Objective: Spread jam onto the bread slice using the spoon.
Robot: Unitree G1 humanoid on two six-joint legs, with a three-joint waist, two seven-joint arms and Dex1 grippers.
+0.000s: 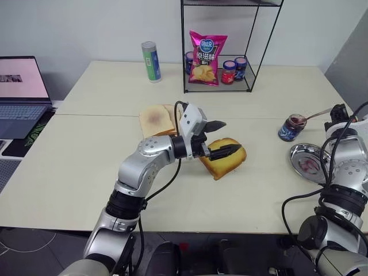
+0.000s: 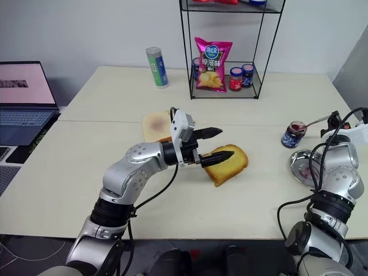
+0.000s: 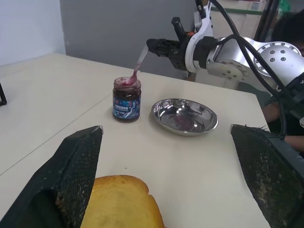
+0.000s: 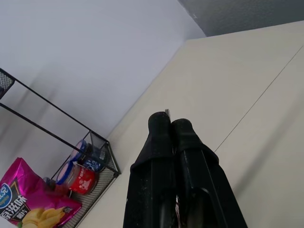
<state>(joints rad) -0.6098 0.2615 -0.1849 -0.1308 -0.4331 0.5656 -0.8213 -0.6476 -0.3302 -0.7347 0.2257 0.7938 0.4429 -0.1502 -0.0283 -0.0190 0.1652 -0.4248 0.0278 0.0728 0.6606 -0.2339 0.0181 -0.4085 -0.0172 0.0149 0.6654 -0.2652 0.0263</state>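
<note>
The thick golden bread slice (image 1: 227,158) lies mid-table. My left gripper (image 1: 230,136) stands open over its left part, one finger above it and the other across its top. In the left wrist view the black fingers (image 3: 76,166) are spread wide with the bread (image 3: 121,202) low between them. At the right, the glass jar of jam (image 1: 293,127) with a blue label stands open. The spoon (image 3: 137,64) slants into it, bowl in the jam. My right gripper (image 3: 154,46) is shut on the spoon's handle end, and its fingers (image 4: 170,124) are pressed together.
A round metal dish (image 1: 307,161) with a jam smear sits just in front of the jar. Paler flat slices (image 1: 156,119) lie behind my left arm. A wire rack (image 1: 253,34) holds a chips bag and small jars. A can (image 1: 151,61) and a laptop (image 1: 20,92) are at the left.
</note>
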